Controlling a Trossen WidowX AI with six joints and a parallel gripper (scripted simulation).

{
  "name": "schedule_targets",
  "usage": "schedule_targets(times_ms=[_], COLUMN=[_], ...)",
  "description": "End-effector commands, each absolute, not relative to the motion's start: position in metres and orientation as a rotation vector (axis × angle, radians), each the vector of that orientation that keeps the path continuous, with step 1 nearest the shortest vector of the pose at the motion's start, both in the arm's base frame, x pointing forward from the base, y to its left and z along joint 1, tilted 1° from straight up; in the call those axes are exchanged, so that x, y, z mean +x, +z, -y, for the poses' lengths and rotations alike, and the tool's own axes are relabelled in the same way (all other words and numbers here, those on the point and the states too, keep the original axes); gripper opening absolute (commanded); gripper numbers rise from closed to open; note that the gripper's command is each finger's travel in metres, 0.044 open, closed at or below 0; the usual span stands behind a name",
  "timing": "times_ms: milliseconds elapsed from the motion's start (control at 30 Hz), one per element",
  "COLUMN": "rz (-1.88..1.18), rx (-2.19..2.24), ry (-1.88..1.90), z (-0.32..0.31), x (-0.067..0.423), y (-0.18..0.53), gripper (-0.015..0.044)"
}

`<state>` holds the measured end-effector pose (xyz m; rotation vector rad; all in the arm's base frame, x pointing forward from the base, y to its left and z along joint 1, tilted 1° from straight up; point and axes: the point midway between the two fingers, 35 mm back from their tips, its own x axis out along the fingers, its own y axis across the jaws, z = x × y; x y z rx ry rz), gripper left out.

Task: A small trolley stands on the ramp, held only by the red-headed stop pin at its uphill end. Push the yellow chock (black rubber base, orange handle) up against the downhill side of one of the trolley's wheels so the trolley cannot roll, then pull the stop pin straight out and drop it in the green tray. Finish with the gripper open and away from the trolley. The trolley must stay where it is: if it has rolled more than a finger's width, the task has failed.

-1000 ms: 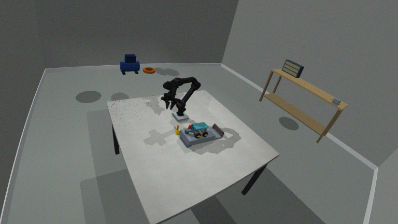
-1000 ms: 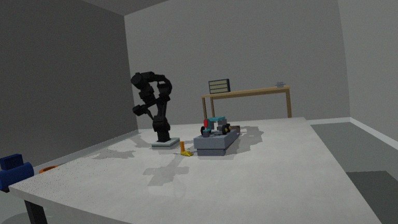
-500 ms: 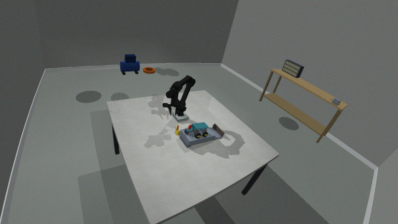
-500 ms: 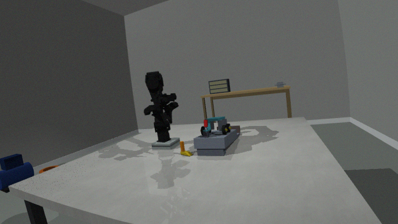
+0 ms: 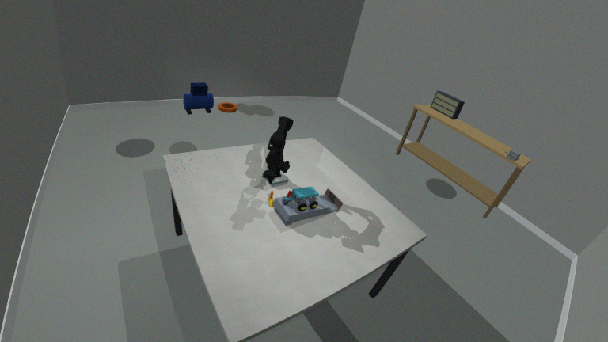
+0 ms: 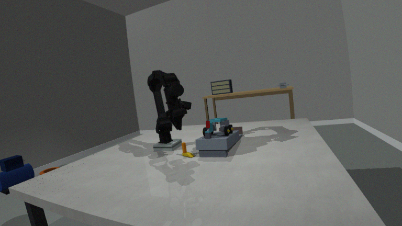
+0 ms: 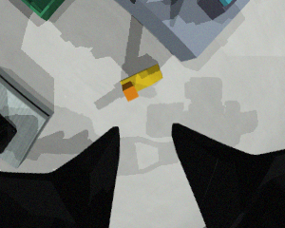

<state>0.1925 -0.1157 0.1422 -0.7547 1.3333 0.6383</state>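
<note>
No writing or labels are legible. The gripper (image 7: 144, 142) hangs part-open and holds nothing above the chock (image 7: 142, 83), which lies on the table (image 7: 244, 83) just beside the ramp (image 7: 180, 32), apart from the trolley (image 6: 218, 125).

Faintly glossy pale table (image 6: 266, 182), matt wooden shelf (image 6: 252, 93), matt yellow chock (image 7: 145, 80)
</note>
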Motion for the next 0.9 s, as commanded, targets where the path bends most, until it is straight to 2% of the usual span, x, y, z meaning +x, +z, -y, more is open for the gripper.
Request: schedule_targets(times_ms=[0,400,867], rz=[-1.327,-1.316,-1.316], rx=[-0.961,-1.035,-1.034], ry=[0.882,0.974,0.974], z=[0.106,0.102,0.103], x=[0.2,0.202,0.203], y=[0.136,0.133,0.091], gripper=[0.019,0.019,0.019])
